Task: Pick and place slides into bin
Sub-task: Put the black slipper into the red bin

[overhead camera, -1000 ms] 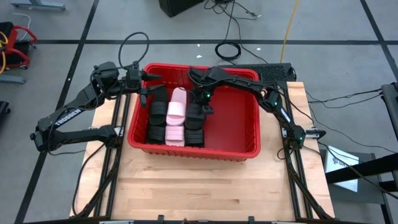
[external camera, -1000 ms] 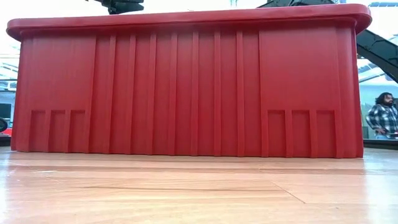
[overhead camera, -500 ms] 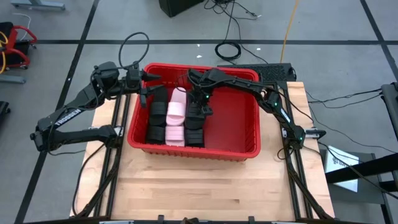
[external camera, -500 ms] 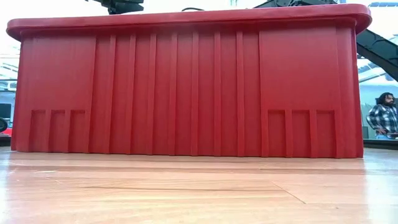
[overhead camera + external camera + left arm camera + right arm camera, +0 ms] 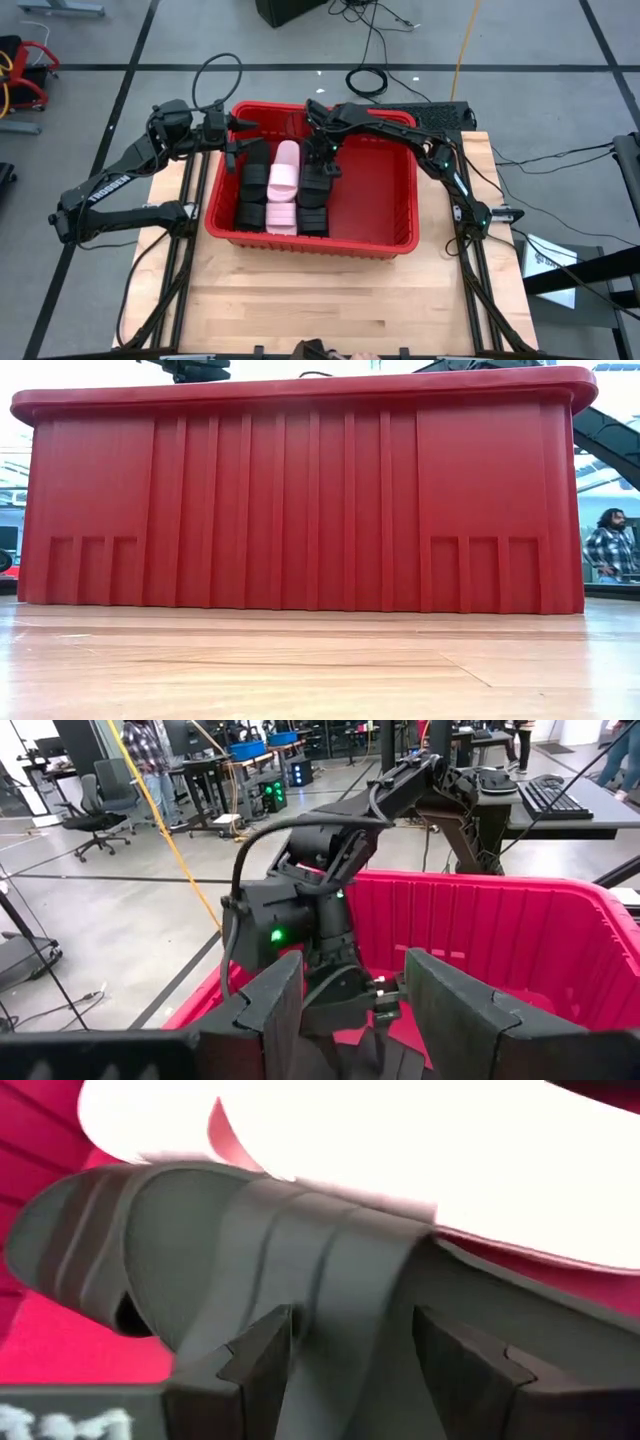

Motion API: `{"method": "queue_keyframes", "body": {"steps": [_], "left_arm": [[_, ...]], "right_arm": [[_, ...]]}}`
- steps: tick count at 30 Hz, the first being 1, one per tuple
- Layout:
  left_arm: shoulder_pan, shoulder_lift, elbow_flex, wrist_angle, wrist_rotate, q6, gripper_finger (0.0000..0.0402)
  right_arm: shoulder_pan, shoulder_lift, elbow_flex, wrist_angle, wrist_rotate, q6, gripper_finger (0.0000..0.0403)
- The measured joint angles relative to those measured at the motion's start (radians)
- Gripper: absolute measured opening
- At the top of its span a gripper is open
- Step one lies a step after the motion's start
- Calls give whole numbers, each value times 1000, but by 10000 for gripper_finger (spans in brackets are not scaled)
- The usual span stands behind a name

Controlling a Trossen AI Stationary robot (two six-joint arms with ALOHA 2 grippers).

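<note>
Left arm bent, its left gripper (image 5: pixel 243 122) level with fingers spread; right arm reaches across toward it, its right gripper (image 5: pixel 323 158) pointing down, fingers (image 5: pixel 255 1355) parted.

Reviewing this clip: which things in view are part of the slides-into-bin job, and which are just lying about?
Job:
- red bin
- black slides, inside the bin
- pale pink slides, inside the bin
- right gripper, open over the slides
- left gripper, open at the bin's rim

Lying about:
- cable coil on the floor
- person in the background
</note>
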Motion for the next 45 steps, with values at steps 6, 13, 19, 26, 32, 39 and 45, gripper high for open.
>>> {"method": "queue_keyframes", "body": {"steps": [6,13,19,26,32,39,45], "left_arm": [[0,0,0,-2,0,-1,179],[0,0,0,-5,0,-4,179],[0,0,0,-18,0,-4,179],[0,0,0,-25,0,-4,179],[0,0,0,-2,0,-4,179],[0,0,0,-2,0,-10,179],[0,0,0,-2,0,-23,179]], "right_arm": [[-5,-30,0,35,68,35,197],[-20,-33,0,102,91,66,196],[-16,-33,-53,170,171,69,196],[-10,-31,-181,224,182,67,196],[-20,-31,-192,225,172,81,196],[-20,-72,-192,292,118,87,196],[-13,-63,-192,277,47,96,194]]}}
